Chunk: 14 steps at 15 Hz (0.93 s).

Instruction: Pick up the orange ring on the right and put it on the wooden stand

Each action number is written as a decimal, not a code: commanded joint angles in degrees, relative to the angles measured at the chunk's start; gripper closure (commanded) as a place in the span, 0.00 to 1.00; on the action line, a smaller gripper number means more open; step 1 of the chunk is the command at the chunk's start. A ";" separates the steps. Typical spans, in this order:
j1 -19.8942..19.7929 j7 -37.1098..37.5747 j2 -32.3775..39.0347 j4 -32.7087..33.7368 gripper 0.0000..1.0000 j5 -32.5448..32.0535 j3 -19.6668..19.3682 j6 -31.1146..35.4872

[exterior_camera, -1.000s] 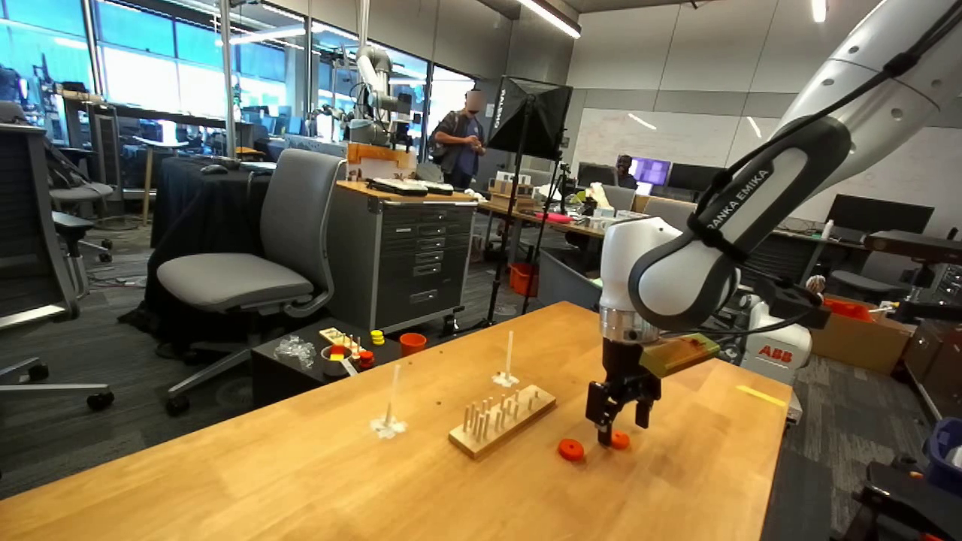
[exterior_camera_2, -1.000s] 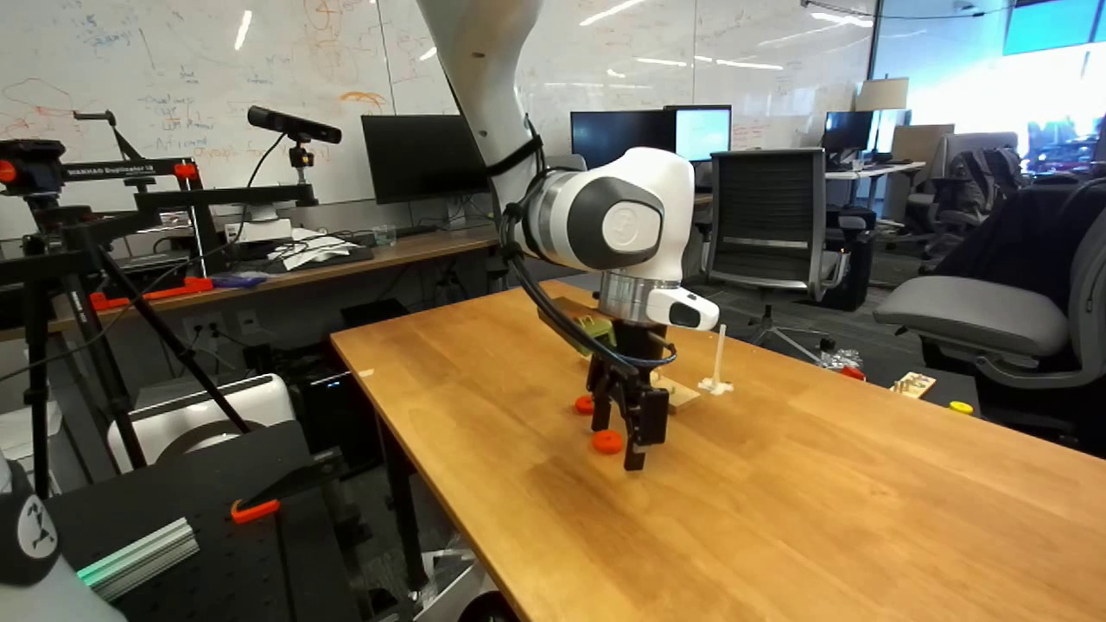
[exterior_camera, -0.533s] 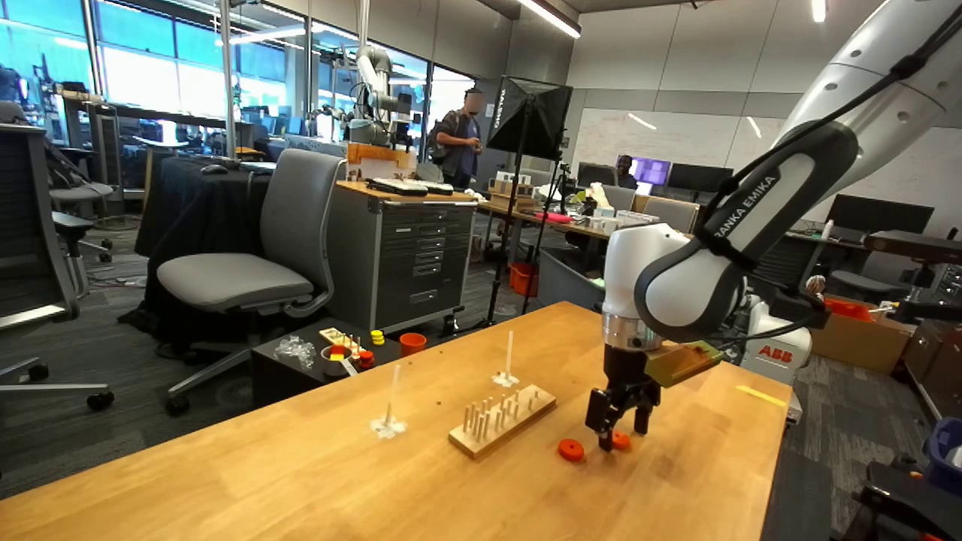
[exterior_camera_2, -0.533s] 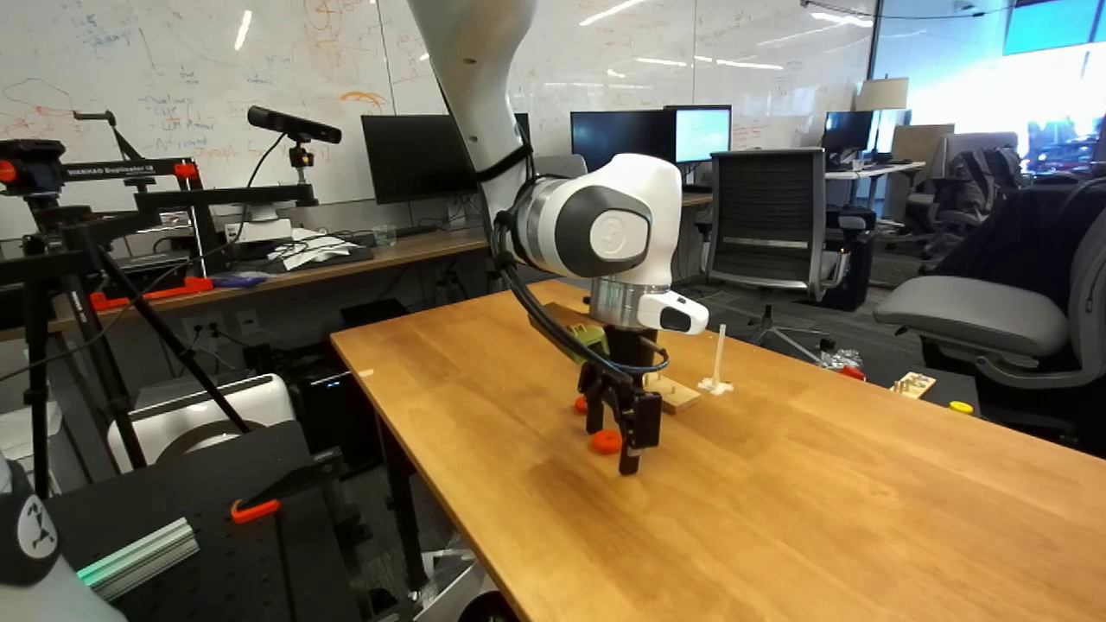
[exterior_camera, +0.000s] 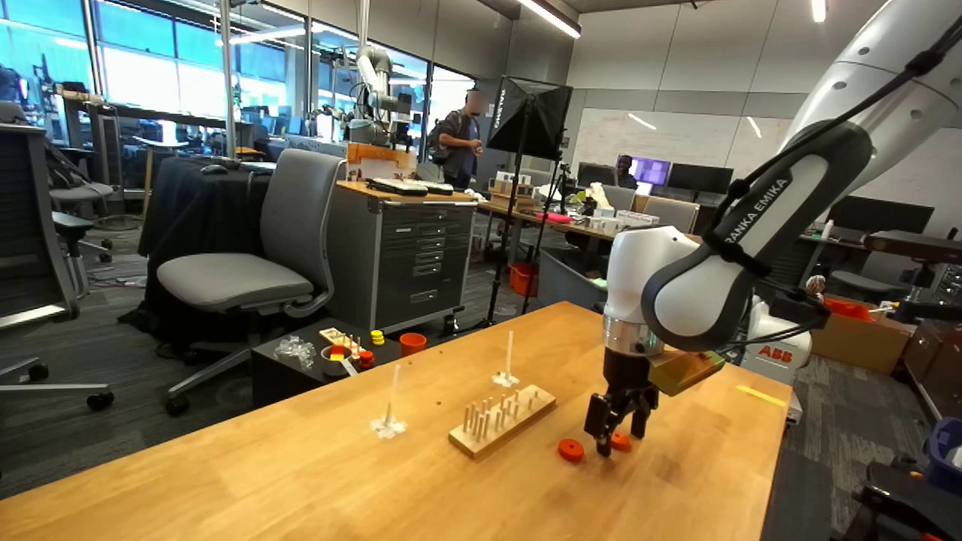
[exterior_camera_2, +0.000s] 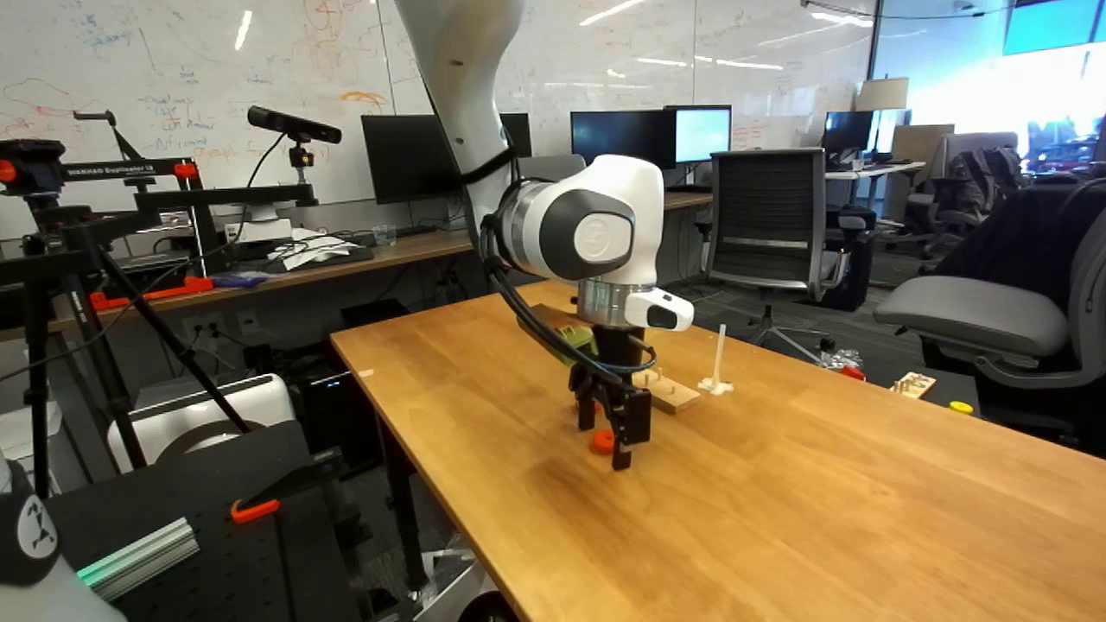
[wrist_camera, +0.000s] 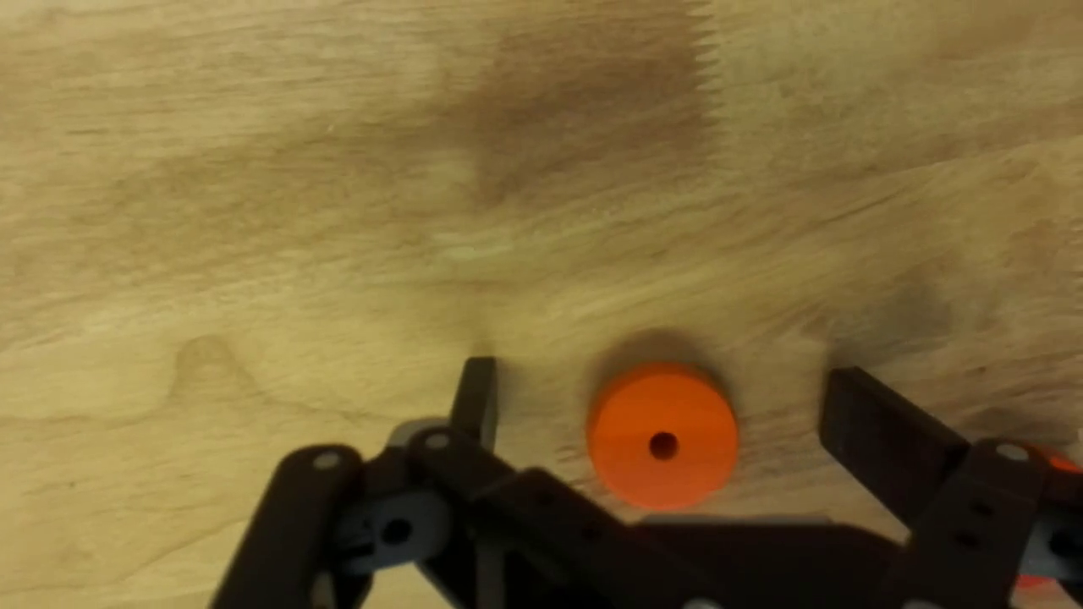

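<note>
The orange ring on the right point(exterior_camera: 620, 442) lies flat on the table, partly covered by a finger in both exterior views. My gripper point(wrist_camera: 662, 382) is open around it from above, with one black finger point(wrist_camera: 476, 397) on each side and bare wood between ring and fingers. In the wrist view this ring point(wrist_camera: 663, 474) shows its centre hole. Whether the fingertips touch the table, I cannot tell. The wooden stand point(exterior_camera: 518, 422), a pale block with short pegs, lies beyond the rings; the gripper hides part of it in an exterior view point(exterior_camera_2: 678, 398).
A like orange ring point(exterior_camera: 571, 450) lies close outside one finger, mostly hidden behind it in the wrist view point(wrist_camera: 1062, 461). Thin upright rods point(exterior_camera: 510, 357) stand taped to the table behind the stand. A low black side table holds an orange cup point(exterior_camera: 412, 344).
My gripper has come lower and shifted a little, so its fingers now stand on either side of the ring. Jaws stay wide; rings and stand have not moved.
</note>
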 commanded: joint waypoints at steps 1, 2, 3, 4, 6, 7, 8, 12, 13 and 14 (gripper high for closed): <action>0.57 -0.81 -2.31 -2.60 0.26 -0.67 0.38 2.25; 0.66 -0.83 -2.56 -2.66 0.34 -0.76 0.29 2.44; 0.63 -0.99 -2.89 -2.69 0.41 -0.73 0.40 2.47; 0.65 -0.97 -3.01 -2.66 0.51 -0.75 0.48 2.54; 0.68 -0.98 -3.04 -2.30 0.67 -0.74 0.59 2.28; 0.64 -0.99 -3.04 -2.19 0.73 -0.69 0.64 2.27; 0.62 -1.01 -3.00 -1.98 0.80 -0.66 0.65 2.02; 0.05 -1.29 -2.90 -0.86 0.83 -0.24 0.69 -0.44; -0.20 -1.41 -3.01 -0.57 0.83 -0.01 0.82 -1.08; -0.45 -1.32 -3.36 -0.22 0.83 0.30 0.93 -1.93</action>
